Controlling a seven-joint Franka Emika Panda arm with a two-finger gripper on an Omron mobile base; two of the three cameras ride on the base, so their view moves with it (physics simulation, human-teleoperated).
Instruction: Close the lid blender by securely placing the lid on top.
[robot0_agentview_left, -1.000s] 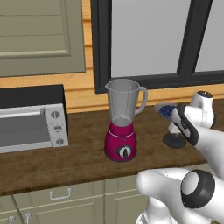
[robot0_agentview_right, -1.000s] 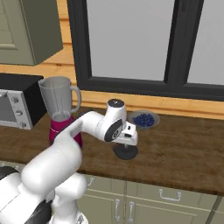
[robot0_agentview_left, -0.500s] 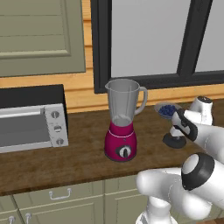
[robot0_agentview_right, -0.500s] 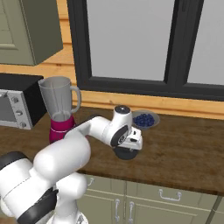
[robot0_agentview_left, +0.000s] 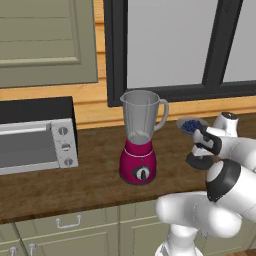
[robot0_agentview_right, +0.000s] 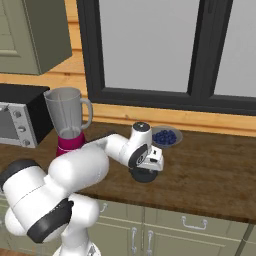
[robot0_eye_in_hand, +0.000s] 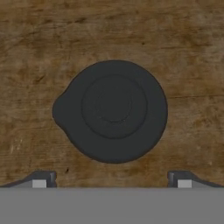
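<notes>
The lid (robot0_eye_in_hand: 112, 111) is seen from straight above in the hand view as a matte black disc with raised concentric rings and a small spout-like lobe on one side, lying flat on the grained brown wooden counter (robot0_eye_in_hand: 183, 52), with the gripper (robot0_eye_in_hand: 112, 180) spread wide, its two fingertips (robot0_eye_in_hand: 40, 180) set apart and touching nothing. In the base views the gripper (robot0_agentview_right: 148, 164) is shown poised just above the lid (robot0_agentview_right: 143, 175), beside a shallow grey dish (robot0_agentview_right: 165, 137) of blue contents. The blender (robot0_agentview_left: 141, 137), a glossy magenta base with a black dial under a clear grey handled jar, is seen uncapped, well apart from the lid (robot0_agentview_left: 199, 162), near a silver-and-black toaster oven (robot0_agentview_left: 35, 135).
</notes>
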